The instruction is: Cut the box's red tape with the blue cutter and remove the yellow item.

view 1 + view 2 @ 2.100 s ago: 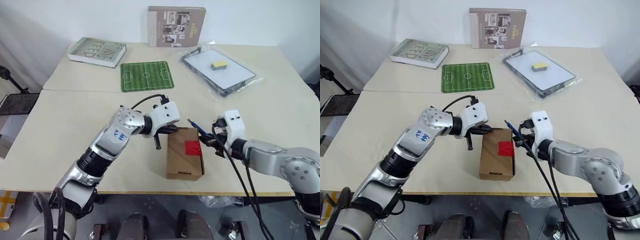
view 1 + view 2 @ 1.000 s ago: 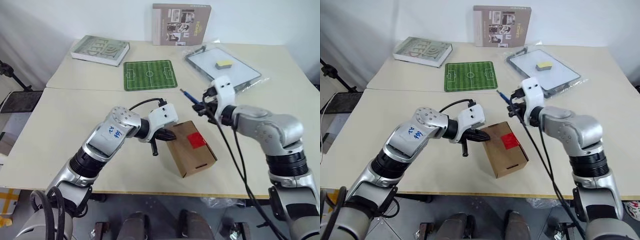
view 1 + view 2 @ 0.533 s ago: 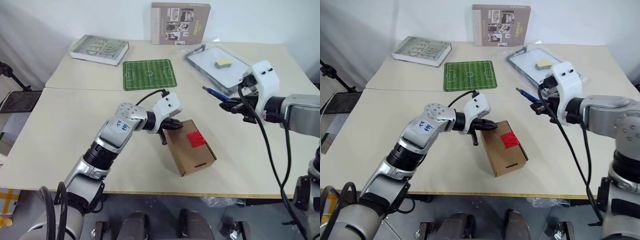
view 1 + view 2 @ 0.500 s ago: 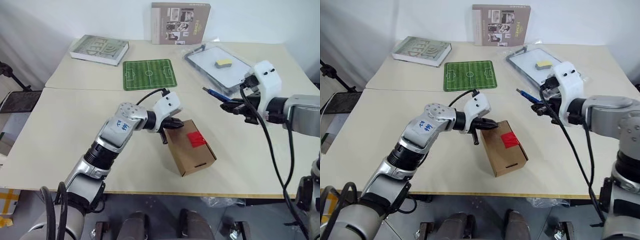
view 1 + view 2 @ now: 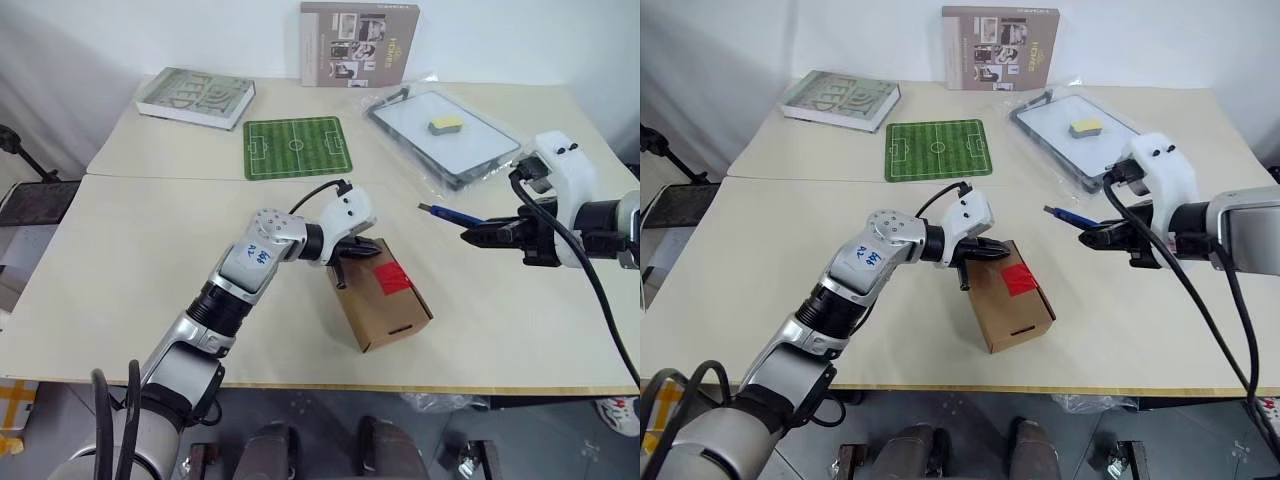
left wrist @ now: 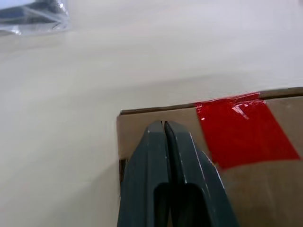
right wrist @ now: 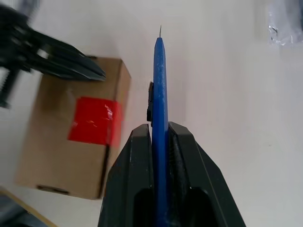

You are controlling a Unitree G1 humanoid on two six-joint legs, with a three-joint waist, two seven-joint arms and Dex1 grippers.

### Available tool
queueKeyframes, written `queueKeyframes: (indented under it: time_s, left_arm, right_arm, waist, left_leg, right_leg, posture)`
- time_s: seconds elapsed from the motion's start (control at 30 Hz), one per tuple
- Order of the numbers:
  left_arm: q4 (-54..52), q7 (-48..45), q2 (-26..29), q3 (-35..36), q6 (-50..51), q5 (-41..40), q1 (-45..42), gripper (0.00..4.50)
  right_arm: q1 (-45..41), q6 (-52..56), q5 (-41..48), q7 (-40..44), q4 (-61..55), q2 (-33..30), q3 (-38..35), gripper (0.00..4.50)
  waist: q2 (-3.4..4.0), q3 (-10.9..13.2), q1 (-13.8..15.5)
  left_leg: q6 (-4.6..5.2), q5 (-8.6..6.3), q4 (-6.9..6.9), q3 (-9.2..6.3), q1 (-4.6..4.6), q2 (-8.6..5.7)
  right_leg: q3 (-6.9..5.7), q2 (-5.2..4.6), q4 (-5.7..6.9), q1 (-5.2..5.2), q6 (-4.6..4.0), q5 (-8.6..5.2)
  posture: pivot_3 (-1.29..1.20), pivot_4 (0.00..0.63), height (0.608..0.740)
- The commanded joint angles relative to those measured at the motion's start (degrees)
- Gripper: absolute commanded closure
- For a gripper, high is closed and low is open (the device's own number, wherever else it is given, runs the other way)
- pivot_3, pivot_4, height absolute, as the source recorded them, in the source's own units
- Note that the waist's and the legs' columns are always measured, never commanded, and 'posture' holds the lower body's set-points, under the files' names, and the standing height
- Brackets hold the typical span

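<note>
The brown box (image 5: 380,300) lies skewed near the table's front edge, with the red tape (image 5: 391,278) on its top face. My left gripper (image 5: 368,250) is shut, its tips resting on the box's far top corner, just beside the tape (image 6: 244,127). My right gripper (image 5: 470,236) hovers to the right of the box, shut on the blue cutter (image 5: 445,211). The cutter's tip (image 7: 159,33) points left, towards the box and above the table. The yellow item is not in view.
At the back lie a green football-field mat (image 5: 295,148), a book (image 5: 195,97), an upright grey printed carton (image 5: 358,45), and a whiteboard in plastic wrap (image 5: 480,150) with a yellow sponge (image 5: 444,124) on it. The table's front edge runs close in front of the box.
My right arm has pulled back to the right with the cutter, away from the box. The left gripper has slid right onto the box's far corner. The box turned askew earlier and now stays put.
</note>
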Motion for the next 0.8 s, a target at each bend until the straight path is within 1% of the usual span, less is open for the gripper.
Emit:
queueKeyframes:
  time_s: [0.03,0.13,0.23,0.37,0.47,0.67,0.8]
  left_arm:
    - [-0.98,-0.31,0.85,-1.29,-0.01,1.76,0.28,4.44]
    - [-1.49,0.17,2.43,-2.32,1.30,3.71,0.75,4.44]
    - [-3.43,0.58,3.03,-1.94,2.97,3.53,1.48,4.44]
    - [-6.53,0.71,4.22,-1.27,6.60,2.60,2.72,4.44]
    - [-7.28,1.03,4.06,-1.38,7.43,2.27,3.56,4.44]
    - [-8.83,0.97,3.58,-2.31,8.24,2.31,4.47,4.44]
    - [-8.61,1.04,3.37,-2.30,8.20,2.35,4.30,4.44]
  right_arm:
    - [-2.25,-0.28,1.28,3.13,-0.63,-3.61,3.99,4.36]
    - [-3.28,-2.04,1.28,3.26,-1.38,-3.62,5.93,4.36]
    - [-3.60,-2.76,1.28,3.89,-1.81,-3.99,7.04,4.36]
    - [-4.24,-4.21,1.28,3.37,-2.49,-1.89,8.92,4.36]
    - [-4.15,-4.81,1.28,3.55,-2.68,-1.32,9.41,4.36]
    - [-5.04,-5.38,1.28,-0.71,-1.58,3.07,11.81,4.36]
    - [-4.91,-4.84,1.28,-1.25,-1.14,3.66,12.24,4.36]
  waist:
    - [0.00,0.00,0.03]
    - [0.00,0.00,0.04]
    - [0.00,0.00,0.03]
    - [0.00,0.00,-0.04]
    - [0.00,0.00,0.02]
    - [0.01,-0.01,0.03]
    - [0.01,-0.01,0.15]
  left_leg:
    - [0.02,-0.01,0.00,0.01,0.00,0.02]
    - [0.05,-0.03,0.01,-0.03,-0.02,0.04]
    - [0.06,-0.04,0.01,-0.03,-0.01,0.04]
    - [0.06,-0.04,0.01,-0.03,0.00,0.08]
    - [0.06,-0.04,0.02,-0.02,0.00,0.08]
    - [0.06,-0.04,0.05,-0.02,0.00,0.07]
    - [0.06,-0.04,0.06,-0.02,-0.01,0.06]
  right_leg:
    - [0.01,0.00,0.01,-0.02,0.00,0.00]
    - [0.07,-0.01,0.00,-0.06,0.00,0.00]
    - [0.09,-0.01,0.01,-0.07,0.00,0.00]
    - [0.10,0.01,0.01,-0.07,0.00,0.00]
    - [0.10,0.00,0.02,-0.07,0.00,0.00]
    - [0.10,0.00,0.04,-0.07,0.00,0.00]
    - [0.09,-0.01,0.05,-0.07,0.00,0.00]
  posture:
    - [0.00,0.150,0.740]
    - [0.00,0.150,0.740]
    - [0.00,0.150,0.740]
    - [0.00,0.150,0.740]
    - [0.00,0.150,0.740]
    - [0.00,0.150,0.740]
    - [0.00,0.150,0.740]
